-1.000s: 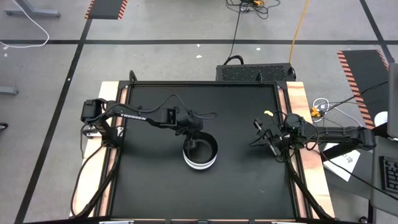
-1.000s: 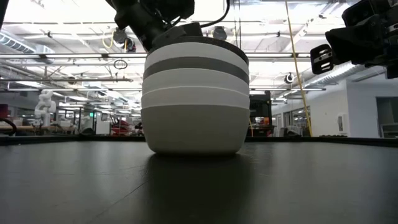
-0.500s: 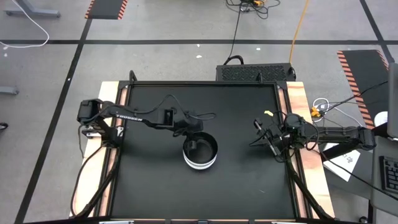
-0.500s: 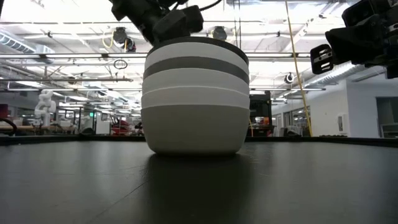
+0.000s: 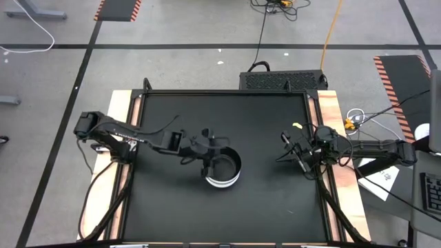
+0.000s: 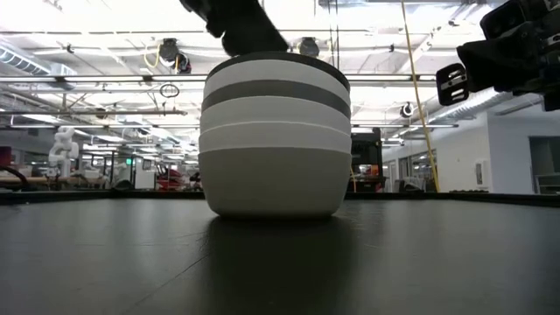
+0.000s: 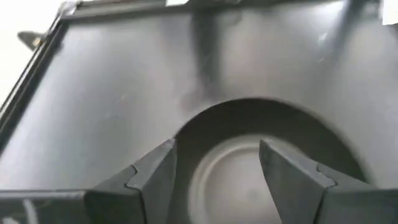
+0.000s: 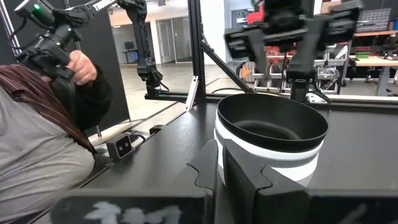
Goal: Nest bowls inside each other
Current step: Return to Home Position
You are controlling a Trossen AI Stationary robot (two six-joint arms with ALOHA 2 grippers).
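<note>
Left gripper point(image 7: 217, 144) hangs over the nested bowls point(image 6: 274, 149), fingers spread; right gripper point(image 8: 221, 162) waits aside, fingers closed

Topmost black bowl point(image 8: 272, 122) in a stack point(image 6: 274, 140) banded white and grey, black counter point(image 5: 172, 200) edged in pale wood, grey floor point(image 5: 193, 31) crossed by black lines, orange-and-black hazard stripes point(image 5: 117, 8), yellow cable point(image 5: 334, 27).

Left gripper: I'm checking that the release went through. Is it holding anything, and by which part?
Nothing. The left gripper hangs open and empty above the black round plastic bowl, which sits on top of the nested stack.
</note>
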